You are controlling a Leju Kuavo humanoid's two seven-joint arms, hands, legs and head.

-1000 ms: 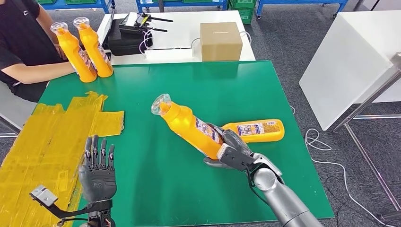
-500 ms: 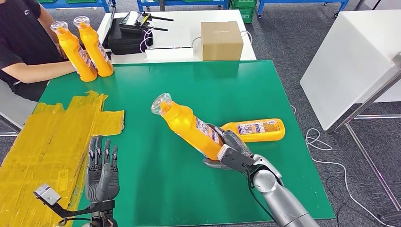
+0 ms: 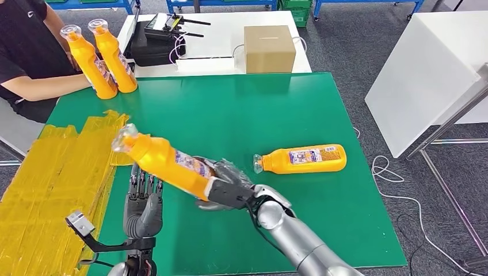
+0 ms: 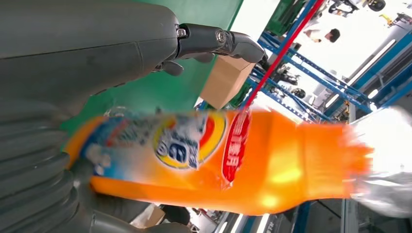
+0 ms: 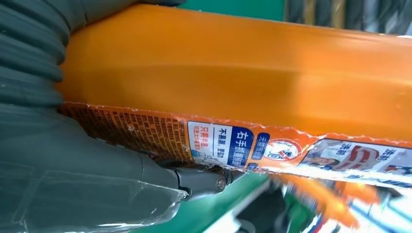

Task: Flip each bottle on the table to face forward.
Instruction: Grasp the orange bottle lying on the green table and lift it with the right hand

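Held bottle (image 3: 164, 163) above table (image 3: 241, 109), left of lying bottle (image 3: 304, 158).

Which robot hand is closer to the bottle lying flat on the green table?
Right. The right hand, holding another bottle, sits just beside the lying bottle; the left hand is farther away.

I get bright, even overhead light; the held bottle (image 4: 233, 165) smears with motion blur, background windows blown out.

A cardboard box (image 3: 269, 48) sits on the white desk (image 3: 221, 63) beside a black case (image 3: 152, 49); yellow tape (image 3: 57, 172) covers the green mat's (image 3: 259, 115) corner.
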